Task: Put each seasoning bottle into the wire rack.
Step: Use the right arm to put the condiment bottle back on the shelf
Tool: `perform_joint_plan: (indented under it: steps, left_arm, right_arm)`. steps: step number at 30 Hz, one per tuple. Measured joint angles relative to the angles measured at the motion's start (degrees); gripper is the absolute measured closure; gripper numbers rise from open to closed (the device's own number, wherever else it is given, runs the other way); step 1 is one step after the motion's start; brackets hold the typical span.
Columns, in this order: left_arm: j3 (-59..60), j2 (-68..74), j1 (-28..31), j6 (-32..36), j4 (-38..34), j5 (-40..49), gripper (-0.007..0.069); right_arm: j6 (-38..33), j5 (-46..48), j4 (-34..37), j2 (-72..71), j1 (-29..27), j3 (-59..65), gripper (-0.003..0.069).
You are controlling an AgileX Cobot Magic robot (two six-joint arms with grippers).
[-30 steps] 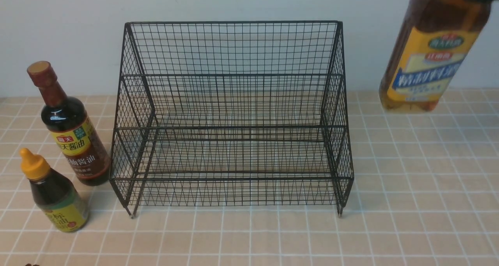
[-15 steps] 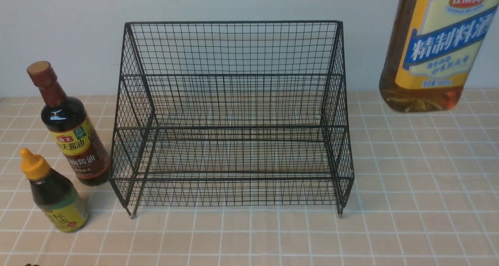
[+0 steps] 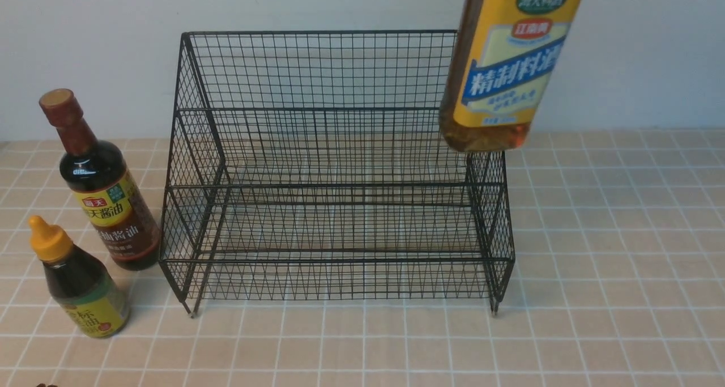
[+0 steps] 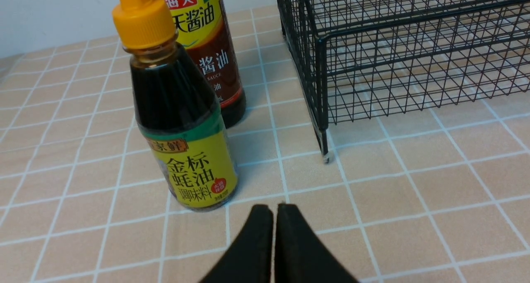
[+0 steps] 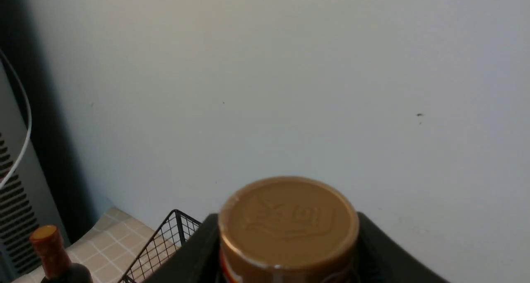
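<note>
Right gripper (image 5: 288,256) grasps the cooking wine bottle (image 3: 501,64) just under its tan cap (image 5: 288,221); in the right wrist view a dark finger (image 5: 188,254) shows on each side of the cap. The front view shows only the bottle's amber body and yellow-blue label, since its top runs out of the picture. The bottle hangs in the air, leaning slightly, with its base well clear of the tiled table (image 3: 612,273). It sits in line with the right end of the wire rack (image 3: 334,205), about level with the upper tier. From these views I cannot tell whether the base is over the tier or slightly nearer than it.

Left gripper (image 4: 275,208) is clenched with nothing between its fingers, the two black tips pressed together. It hovers low over the table just near of the oyster sauce bottle (image 4: 182,125).

The oyster sauce bottle, small and dark with a yellow nozzle cap, stands upright on the table, left of the rack's near left foot. The soy sauce bottle (image 3: 105,194), long-necked with a reddish-brown cap, stands upright just beyond it, close beside the rack's left side.

Both tiers of the black two-tier rack hold no bottles, and its tall back faces the pale wall (image 3: 85,35).
</note>
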Motion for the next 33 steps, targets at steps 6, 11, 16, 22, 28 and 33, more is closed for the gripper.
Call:
perform_joint_plan:
  steps: [6, 11, 16, 22, 28, 33]
  left_arm:
    - [0.0, 0.0, 0.0, 0.0, 0.0, 0.0, 0.0631]
    - [0.0, 0.0, 0.0, 0.0, 0.0, 0.0, 0.0631]
    - [0.0, 0.0, 0.0, 0.0, 0.0, 0.0, 0.0631]
    - [0.0, 0.0, 0.0, 0.0, 0.0, 0.0, 0.0631]
    - [0.0, 0.0, 0.0, 0.0, 0.0, 0.0, 0.0631]
    - [0.0, 0.0, 0.0, 0.0, 0.0, 0.0, 0.0631]
  right_arm:
    - [-0.48, -6.01, 0.74, 4.76, 2.95, 0.05, 0.0332]
    - [-0.67, -7.86, 0.74, 8.12, 2.99, 0.1, 0.0332]
    - [-0.67, -6.7, -1.59, 10.11, 3.01, 0.1, 0.0332]
    - [0.26, -1.03, -8.45, 10.28, 3.01, 0.1, 0.0332]
    - [5.12, 2.02, -14.55, 11.35, 3.06, 0.1, 0.0332]
    - [6.43, 2.39, -15.1, 14.13, 3.06, 0.1, 0.0332]
